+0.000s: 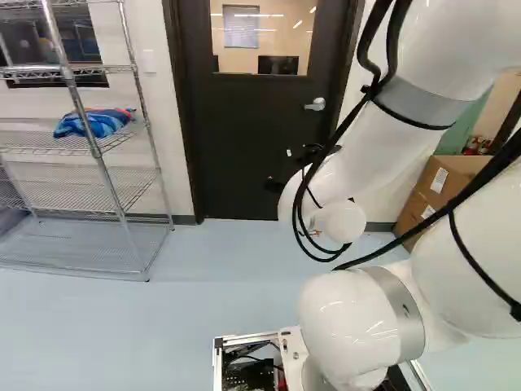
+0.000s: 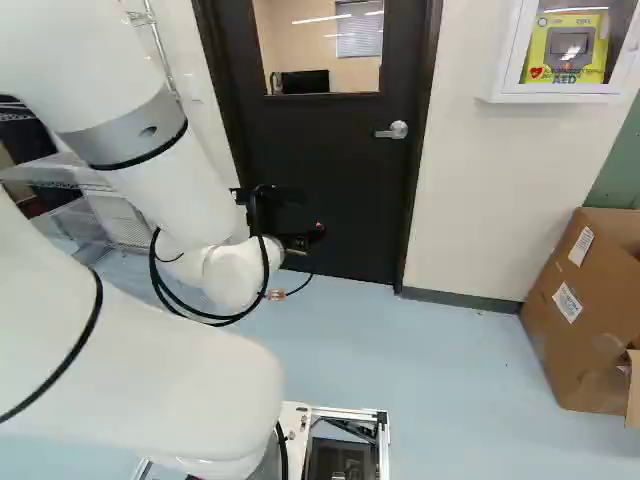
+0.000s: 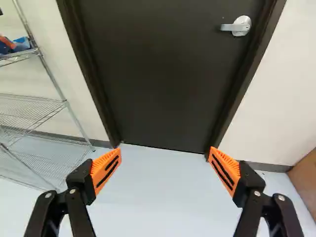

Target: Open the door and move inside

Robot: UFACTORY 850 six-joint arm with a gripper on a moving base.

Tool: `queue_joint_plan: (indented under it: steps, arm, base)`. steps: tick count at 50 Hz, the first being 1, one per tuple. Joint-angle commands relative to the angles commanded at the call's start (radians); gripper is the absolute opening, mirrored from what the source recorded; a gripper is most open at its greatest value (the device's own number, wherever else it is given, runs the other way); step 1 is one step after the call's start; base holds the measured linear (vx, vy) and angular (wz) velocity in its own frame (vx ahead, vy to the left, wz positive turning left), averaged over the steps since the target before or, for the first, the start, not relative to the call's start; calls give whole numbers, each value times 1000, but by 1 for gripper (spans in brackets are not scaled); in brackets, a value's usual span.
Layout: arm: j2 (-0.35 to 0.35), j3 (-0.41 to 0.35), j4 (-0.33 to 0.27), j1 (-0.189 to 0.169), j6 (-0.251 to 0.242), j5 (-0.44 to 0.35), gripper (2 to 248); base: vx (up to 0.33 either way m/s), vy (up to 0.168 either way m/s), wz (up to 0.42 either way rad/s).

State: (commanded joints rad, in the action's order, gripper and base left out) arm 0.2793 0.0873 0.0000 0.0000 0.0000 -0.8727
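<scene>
A: Where's the handle (image 3: 237, 26) from the hand (image 3: 165, 149)?

B: Ahead, on the far side of the floor (image 3: 163, 197), and off to the right. It sits near the right edge of the door (image 3: 158, 74), and I'd say higher than where the hand points.

A: How do the fingers stand?

B: Spread wide, one left, one right, orange pads (image 3: 106, 170) well apart, with nothing pinched between them.

A: And the handle's long side?

B: It lies level, reaching left from its round plate (image 3: 242, 25). The fingers spread roughly along that same line, so I'd expect a wrist turn if they're to close above and below it. Pressing down near its left end might work too.

A: Any choice of arm?

B: Just this one. The door is shut, so reaching right and up to the handle looks like the first job.
</scene>
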Motion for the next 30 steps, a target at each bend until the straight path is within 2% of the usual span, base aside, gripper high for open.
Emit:
queue_joint_plan:
  steps: [30]
  arm:
    - [0, 0, 0, 0, 0, 0, 247]
  base:
    - [208, 5, -263]
